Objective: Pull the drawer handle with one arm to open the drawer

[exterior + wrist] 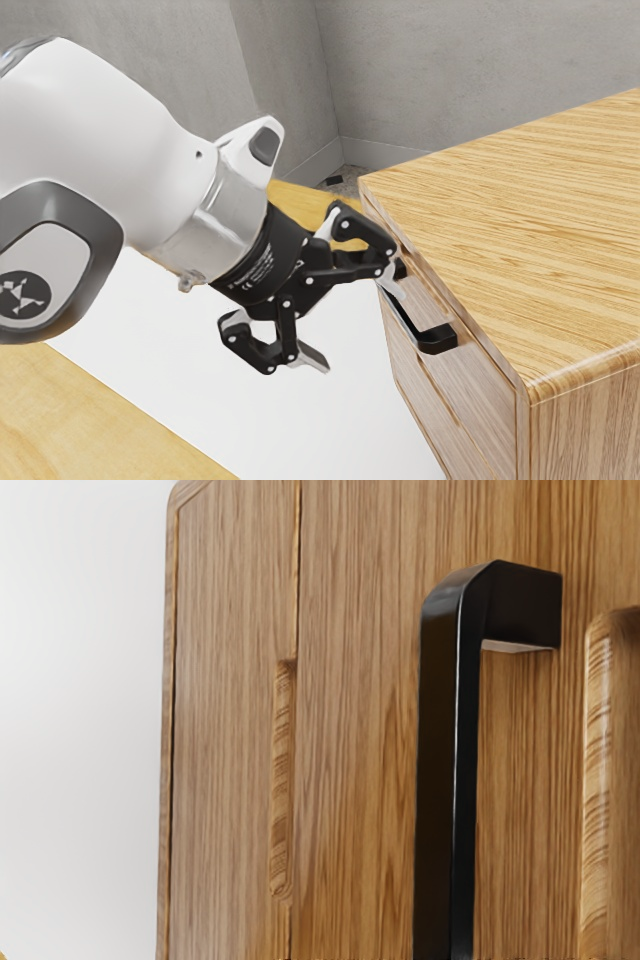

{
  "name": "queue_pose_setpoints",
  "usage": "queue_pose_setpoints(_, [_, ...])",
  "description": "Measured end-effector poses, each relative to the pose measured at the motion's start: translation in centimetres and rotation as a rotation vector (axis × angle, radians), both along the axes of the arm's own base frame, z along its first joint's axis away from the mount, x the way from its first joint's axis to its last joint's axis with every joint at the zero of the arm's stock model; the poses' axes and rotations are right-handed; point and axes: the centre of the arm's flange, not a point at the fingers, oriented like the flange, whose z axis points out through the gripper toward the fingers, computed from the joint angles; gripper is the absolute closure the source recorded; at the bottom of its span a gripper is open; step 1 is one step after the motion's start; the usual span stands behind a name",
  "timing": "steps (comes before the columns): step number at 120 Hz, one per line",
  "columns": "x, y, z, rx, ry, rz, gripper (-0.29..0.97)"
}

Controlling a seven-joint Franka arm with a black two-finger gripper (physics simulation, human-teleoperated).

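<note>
Grey walls point(450, 60), pale floor point(200, 370). Gripper point(355, 322) jaws spread wide, holding nothing. Black handle point(420, 320) point(450, 780) on oak drawer point(402, 350) point(350, 730) just ahead of jaws, one fingertip point(391, 283) at its far end (contact unclear). White print point(262, 265) on gripper body too small to read.

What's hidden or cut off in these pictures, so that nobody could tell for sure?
1. Exterior view: the far end of the handle sits behind the upper finger of the claw, so whether they touch cannot be told.
2. Wrist view: the handle runs off the picture's edge, so one end is unseen.
3. Exterior view: the cabinet is cut off by the lower edge.
</note>
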Motion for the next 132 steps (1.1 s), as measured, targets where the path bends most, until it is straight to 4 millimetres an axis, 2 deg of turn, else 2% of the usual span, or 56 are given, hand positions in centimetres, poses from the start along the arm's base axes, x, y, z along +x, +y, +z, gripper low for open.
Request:
queue_pose_setpoints(25, [-0.1, 0.1, -0.2, 0.019, -0.015, -0.041, 0.01])
queue_pose_setpoints(40, [1.1, 2.1, -0.4, 0.016, -0.013, -0.010, 0.01])
queue_pose_setpoints(48, [1.5, 2.6, -0.6, 0.013, -0.008, -0.009, 0.00])
queue_pose_setpoints(70, [1.9, 2.1, -1.2, 0.024, -0.004, -0.043, 0.01])
queue_pose_setpoints(97, [1.8, 1.5, -1.0, 0.038, -0.019, -0.077, 0.19])
queue_pose_setpoints(132, [2.9, 0.6, -1.5, 0.055, -0.021, -0.102, 0.26])
